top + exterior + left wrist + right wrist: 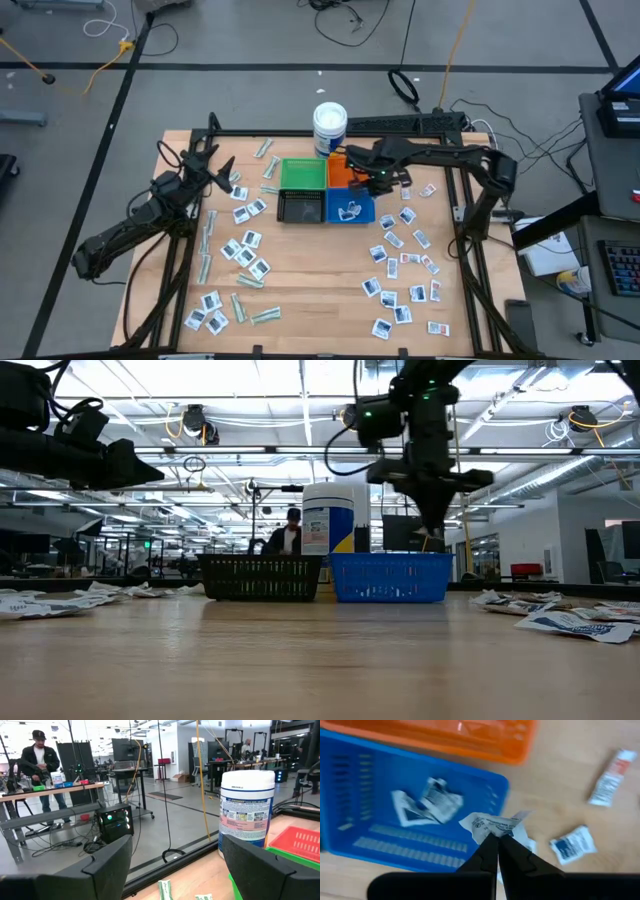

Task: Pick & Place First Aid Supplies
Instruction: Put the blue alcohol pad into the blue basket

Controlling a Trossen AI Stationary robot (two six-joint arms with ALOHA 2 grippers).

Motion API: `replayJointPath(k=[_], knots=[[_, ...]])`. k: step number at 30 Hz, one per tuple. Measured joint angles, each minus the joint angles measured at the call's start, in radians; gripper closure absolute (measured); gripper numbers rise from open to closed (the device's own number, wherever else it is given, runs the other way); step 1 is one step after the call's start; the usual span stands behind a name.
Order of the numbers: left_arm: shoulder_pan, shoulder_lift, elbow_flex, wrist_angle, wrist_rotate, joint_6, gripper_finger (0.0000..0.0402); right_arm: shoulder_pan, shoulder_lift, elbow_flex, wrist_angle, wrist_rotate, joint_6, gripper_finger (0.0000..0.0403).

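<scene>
The right gripper (497, 840) is clamped shut on a white sachet (492, 826) with dark print, which is pinched crumpled between the fingertips. It is held in the air over the right rim of the blue bin (380, 800), by the bin's corner; in the high view the right gripper (384, 180) is seen above the seam between the orange bin (340, 172) and the blue bin (350, 207). Two crumpled sachets (427, 802) are already lying inside the blue bin. On the bare table (310, 270) beside the bin, a blue-print sachet (574, 845) and a red-print packet (611, 777) are seen lying loose.

The left gripper (212, 165) is parked in the air over the table's left side, its fingers (107, 870) spread wide with nothing between them. A white tub (246, 810) with a blue label is seen past it, standing behind the bins.

More sachets are scattered in two groups: a left cluster (243, 250) mixed with pale-green strips (265, 315), and a right cluster (405, 265). The green bin (302, 174) and black bin (302, 207) are set touching the orange and blue ones in a square block. A person (37, 765) is visible in the room behind.
</scene>
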Motion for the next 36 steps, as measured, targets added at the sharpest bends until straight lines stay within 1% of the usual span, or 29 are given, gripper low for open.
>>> replayJointPath(k=[7, 10, 15, 19, 25, 31, 33, 36], knots=[[0.000, 0.000, 0.000, 0.000, 0.000, 0.000, 0.0094, 0.041, 0.114, 0.151, 0.000, -0.003, 0.001, 0.0403], [0.000, 0.000, 0.000, 0.000, 0.000, 0.000, 0.0094, 0.061, 0.141, 0.186, 0.010, -0.004, 0.001, 0.0403], [0.000, 0.000, 0.000, 0.000, 0.000, 0.000, 0.0094, 0.098, 0.180, 0.187, 0.033, 0.000, 0.017, 0.0403], [0.000, 0.000, 0.000, 0.000, 0.000, 0.000, 0.0094, 0.107, 0.205, 0.186, 0.062, 0.023, 0.015, 0.0403], [0.000, 0.000, 0.000, 0.000, 0.000, 0.000, 0.0094, 0.110, 0.204, 0.130, 0.168, 0.029, 0.002, 0.0403], [0.000, 0.000, 0.000, 0.000, 0.000, 0.000, 0.0094, 0.118, 0.205, 0.079, 0.198, 0.026, 0.001, 0.0402], [0.000, 0.000, 0.000, 0.000, 0.000, 0.000, 0.0094, 0.118, 0.205, 0.074, 0.198, 0.026, 0.003, 0.0397], [0.000, 0.000, 0.000, 0.000, 0.000, 0.000, 0.0094, 0.117, 0.204, 0.074, 0.199, 0.027, 0.003, 0.0372]])
